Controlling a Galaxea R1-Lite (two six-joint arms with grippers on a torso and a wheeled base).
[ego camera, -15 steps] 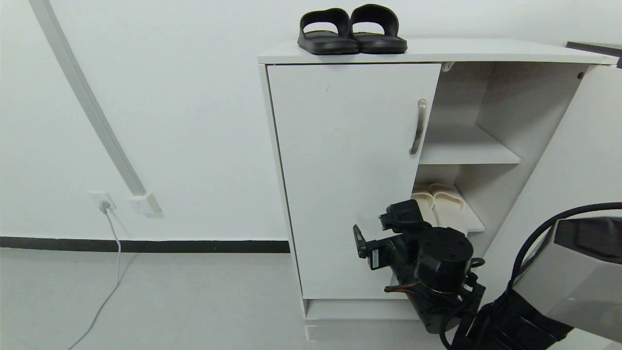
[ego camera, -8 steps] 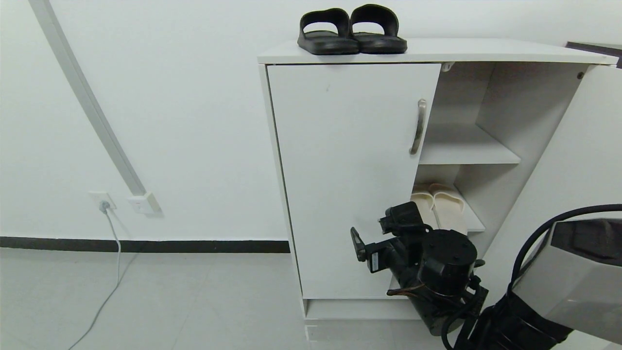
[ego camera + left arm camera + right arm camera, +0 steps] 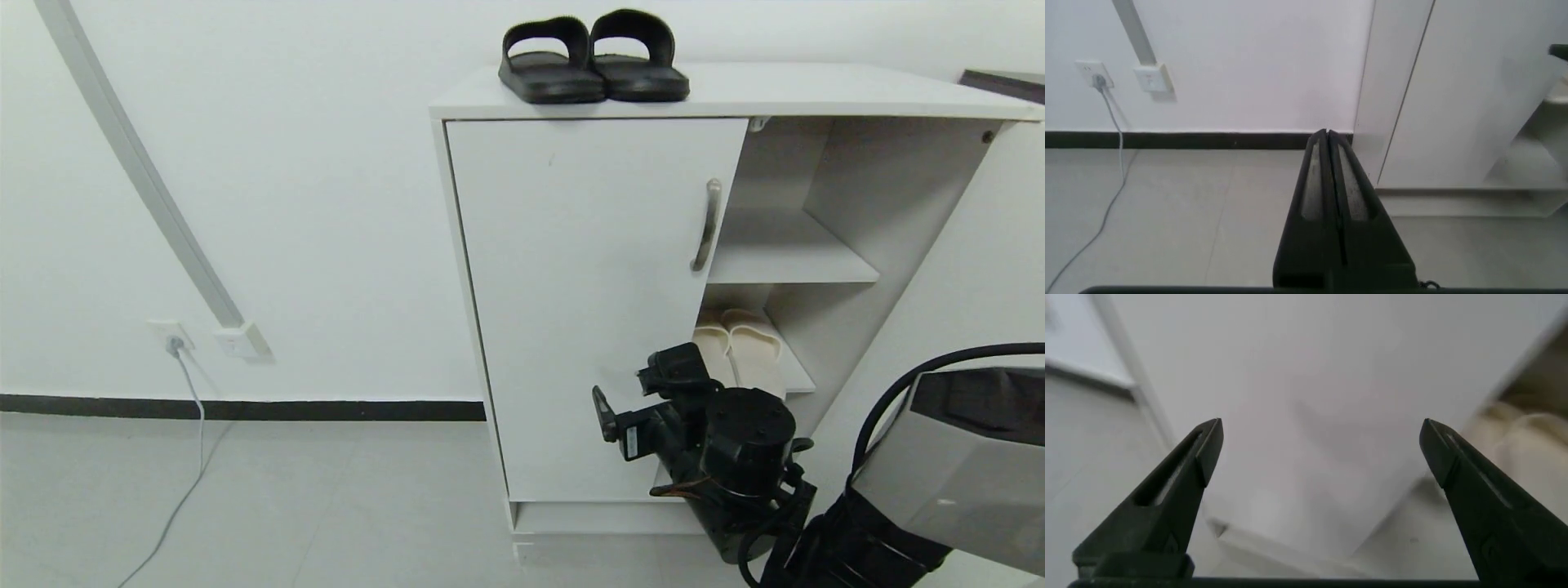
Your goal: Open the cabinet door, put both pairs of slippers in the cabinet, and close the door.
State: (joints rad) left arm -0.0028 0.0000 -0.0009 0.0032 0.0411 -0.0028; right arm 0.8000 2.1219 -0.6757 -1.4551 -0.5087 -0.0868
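Right hand (image 3: pixel 1319 441) wide open, low before left door (image 3: pixel 588 286); beige slippers (image 3: pixel 739 347) just right on shelf (image 3: pixel 798 379), black pair (image 3: pixel 594 59) on cabinet (image 3: pixel 816 82). Left hand (image 3: pixel 1327 163) closed.

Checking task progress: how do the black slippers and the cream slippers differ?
The black slide slippers sit on top of the white cabinet; the cream slide slippers lie inside it, on a lower shelf. The black pair is dark and not yet stowed; the cream pair is pale and already stowed. Both pairs lie side by side.
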